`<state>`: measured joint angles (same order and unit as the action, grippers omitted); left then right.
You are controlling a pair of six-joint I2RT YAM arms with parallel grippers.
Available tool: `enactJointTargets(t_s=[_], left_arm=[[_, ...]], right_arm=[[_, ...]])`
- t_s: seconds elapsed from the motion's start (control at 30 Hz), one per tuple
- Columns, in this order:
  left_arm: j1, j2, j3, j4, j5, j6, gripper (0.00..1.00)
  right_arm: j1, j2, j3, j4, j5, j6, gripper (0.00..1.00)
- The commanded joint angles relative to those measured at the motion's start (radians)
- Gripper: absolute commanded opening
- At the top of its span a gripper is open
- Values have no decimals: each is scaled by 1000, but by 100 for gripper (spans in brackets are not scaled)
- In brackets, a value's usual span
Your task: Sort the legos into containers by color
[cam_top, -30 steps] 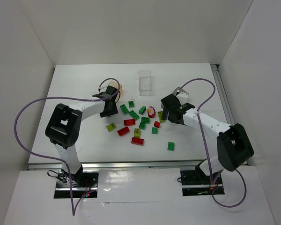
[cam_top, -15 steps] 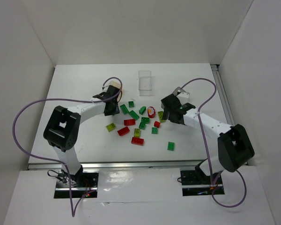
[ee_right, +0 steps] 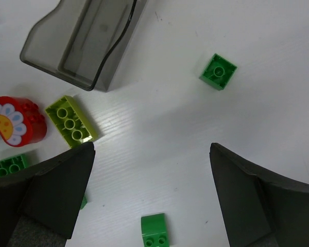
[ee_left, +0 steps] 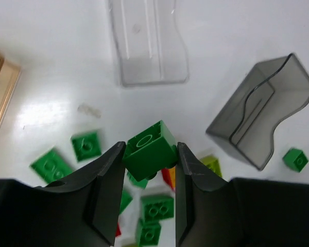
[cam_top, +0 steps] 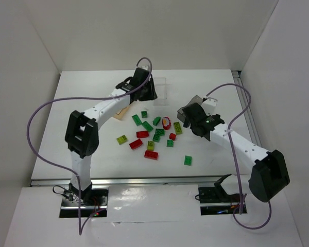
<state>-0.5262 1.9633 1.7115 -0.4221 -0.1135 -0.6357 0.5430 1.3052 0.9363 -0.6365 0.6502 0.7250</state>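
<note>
White matte counter [cam_top: 118,164] inside a white-walled enclosure carries every item. Left arm has swung away from the orange-tan container [cam_top: 124,110] toward the far side. The left end effector [ee_left: 150,150] now hangs near the clear container [ee_left: 149,46]. Its fingers are closed most of the way onto one dark green brick [ee_left: 148,154], which is held tilted and clear of the counter. Right arm has reached slightly further out. The right end effector [ee_right: 150,170] stays fully spread and empty, above the counter beside the smoky grey container [ee_right: 82,38].

All three containers are thin-walled, see-through rectangular plastic boxes with rounded corners. The grey one sits at an angle to the clear one. Remaining legos [cam_top: 154,135] lie scattered on the counter between the arms: glossy studded bricks in dark green, yellow-green and red. One red piece [ee_right: 15,121] is rounded and carries a printed flower. One small square green brick [ee_right: 218,71] lies alone near the grey container.
</note>
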Motion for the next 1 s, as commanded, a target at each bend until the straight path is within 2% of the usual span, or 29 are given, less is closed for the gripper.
enactJointTargets(t_s=[0.0, 0.03, 0.27, 0.43, 0.47, 0.6, 0.7, 0.77, 0.83, 0.87, 0.9, 0.97], left_arm=[[3, 150, 163, -70, -5, 33, 26], [3, 181, 245, -70, -5, 33, 26], [14, 419, 564, -80, -14, 54, 26], [46, 470, 611, -57, 11, 33, 29], [46, 480, 611, -57, 26, 33, 39], [46, 490, 620, -46, 71, 51, 100], [46, 428, 599, -64, 123, 51, 100], [46, 320, 544, -78, 147, 60, 94], [37, 217, 381, -78, 147, 70, 87], [37, 163, 313, -78, 100, 70, 84], [26, 55, 174, -93, 74, 70, 82], [15, -51, 18, -119, -3, 44, 81]], right_arm=[[17, -99, -25, -22, 85, 40, 100], [17, -119, -25, -11, 97, 40, 100], [26, -262, -83, 37, 146, 22, 100], [26, -261, -83, 46, 164, 4, 100], [26, -245, -83, 46, 164, 4, 100], [26, -198, -74, 46, 164, 4, 100], [26, -175, -62, 46, 152, 4, 100], [26, -165, -53, 46, 143, 4, 100], [26, -165, -53, 55, 132, 4, 100], [26, -178, -53, 55, 132, 4, 100], [26, -178, -63, 64, 123, 4, 100], [26, -199, -74, 64, 112, 4, 100]])
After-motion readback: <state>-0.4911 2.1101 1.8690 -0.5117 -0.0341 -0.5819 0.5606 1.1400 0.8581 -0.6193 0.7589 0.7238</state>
